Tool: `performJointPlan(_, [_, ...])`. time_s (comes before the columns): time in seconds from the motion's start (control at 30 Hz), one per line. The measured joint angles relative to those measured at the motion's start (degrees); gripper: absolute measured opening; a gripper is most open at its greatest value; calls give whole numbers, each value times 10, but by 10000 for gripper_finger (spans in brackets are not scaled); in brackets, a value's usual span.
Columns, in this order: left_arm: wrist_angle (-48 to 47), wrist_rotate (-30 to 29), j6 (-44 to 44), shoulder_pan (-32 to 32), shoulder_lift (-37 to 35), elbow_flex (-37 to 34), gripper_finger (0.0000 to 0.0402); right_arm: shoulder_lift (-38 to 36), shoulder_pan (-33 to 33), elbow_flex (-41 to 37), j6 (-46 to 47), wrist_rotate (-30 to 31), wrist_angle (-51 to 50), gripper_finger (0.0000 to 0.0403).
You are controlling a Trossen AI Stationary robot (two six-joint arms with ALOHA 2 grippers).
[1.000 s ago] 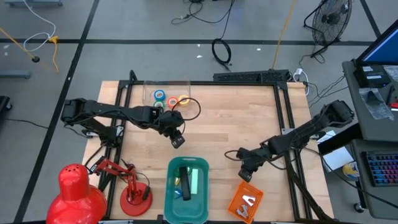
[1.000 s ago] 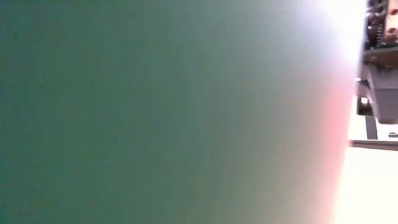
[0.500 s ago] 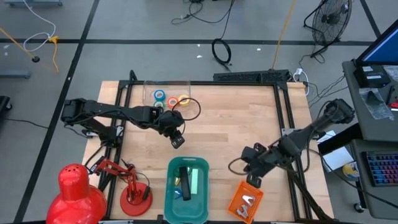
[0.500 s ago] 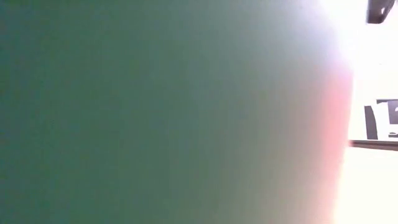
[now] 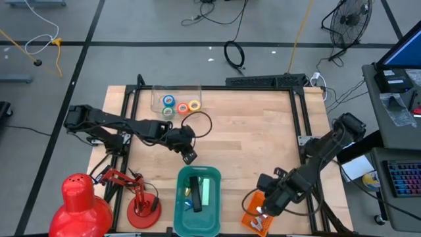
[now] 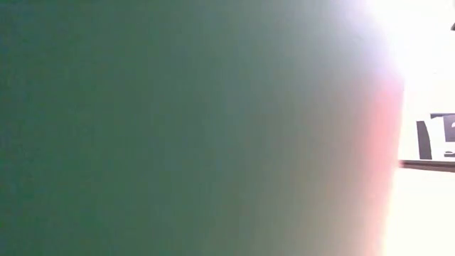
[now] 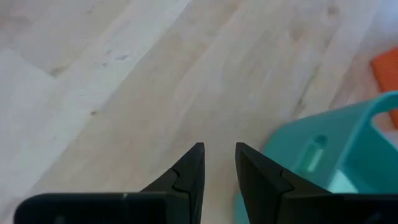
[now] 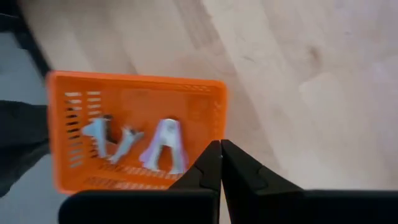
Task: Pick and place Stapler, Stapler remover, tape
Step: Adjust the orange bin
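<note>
Right gripper (image 8: 220, 163): I see it clenched and empty, just above the orange basket (image 8: 205, 99).
Staple removers (image 8: 163, 145): lying inside that basket.
Left gripper (image 7: 219, 167): slightly parted, beside the teal bin (image 7: 348, 134).
Tape (image 5: 179, 105): far table edge.

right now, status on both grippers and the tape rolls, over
Left gripper slightly open, empty, beside teal bin. Right gripper shut, empty, over orange basket with staple removers. Tape rolls untouched in clear tray at far edge. Nothing blocking.

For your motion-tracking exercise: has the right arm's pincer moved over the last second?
Yes. In the high view the right pincer has travelled toward the table's near edge, ending over the small orange plastic basket.
</note>
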Motion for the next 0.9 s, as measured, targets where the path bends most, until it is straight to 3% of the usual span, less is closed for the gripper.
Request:
performJointPlan(0.17, [11, -23, -43, -26, 0, 0, 92, 1, 22, -2, 17, -17, 20, 27])
performJointPlan(0.43, [40, -77, -82, -65, 0, 0, 92, 2, 39, -52, 97, -16, 12, 142])
performJointPlan(0.6, [54, -78, -97, -81, 0, 0, 92, 3, 34, -100, 111, -18, 109, 198])
performJointPlan(0.73, [55, -78, -96, -93, 0, 0, 92, 2, 30, -129, 123, -20, 174, 216])
performJointPlan(0.9, [55, -81, -96, -99, 0, 0, 92, 2, 27, -139, 102, -25, 149, 211])
